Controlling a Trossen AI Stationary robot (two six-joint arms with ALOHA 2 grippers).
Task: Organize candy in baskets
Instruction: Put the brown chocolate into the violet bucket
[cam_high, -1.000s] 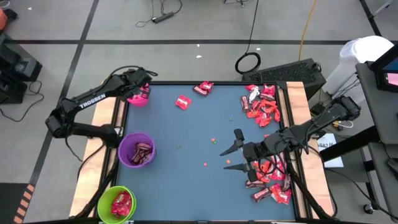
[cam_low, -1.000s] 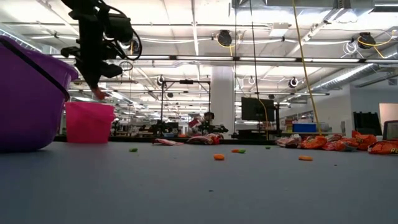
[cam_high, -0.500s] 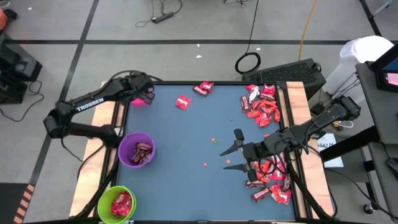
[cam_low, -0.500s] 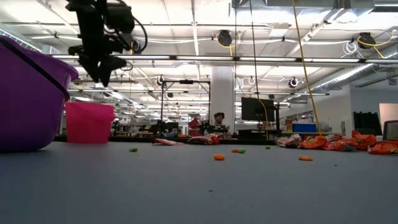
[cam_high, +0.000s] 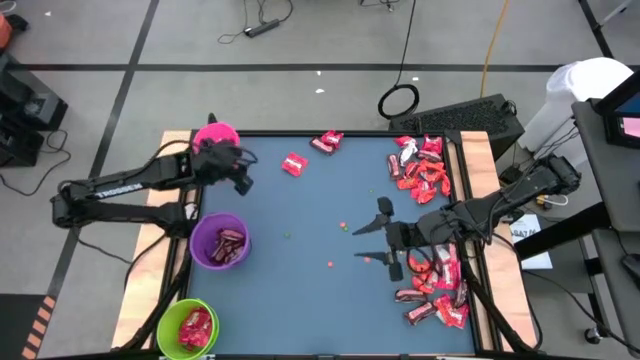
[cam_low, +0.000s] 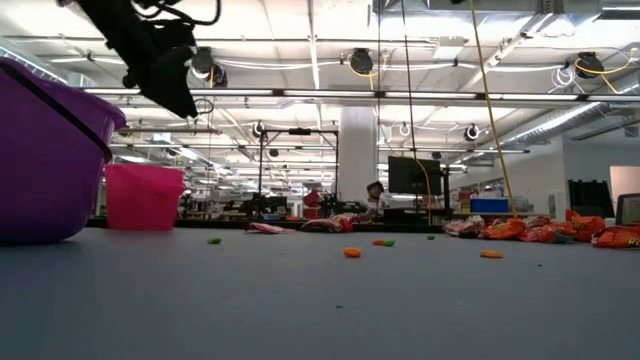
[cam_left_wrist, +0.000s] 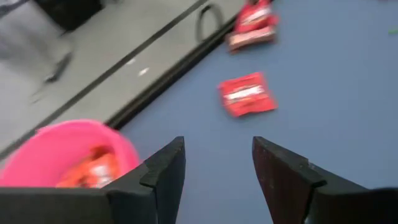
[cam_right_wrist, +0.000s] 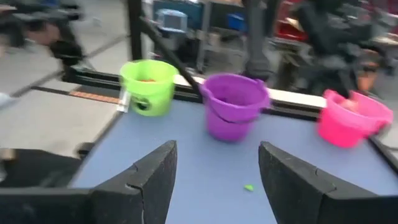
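The left gripper (cam_high: 243, 172) is empty, its fingers apart, just beside the pink basket (cam_high: 213, 134). A red candy (cam_high: 294, 164) lies ahead of it. It could bump the basket or push the candy away. The right gripper (cam_high: 378, 232) waits, fingers apart, near the candy pile (cam_high: 425, 175).

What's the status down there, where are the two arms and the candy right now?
Left gripper open, empty, beside pink basket. Right gripper open, empty, mid-table near candy pile. Single red candy lies loose ahead of left fingers. Nothing blocking.
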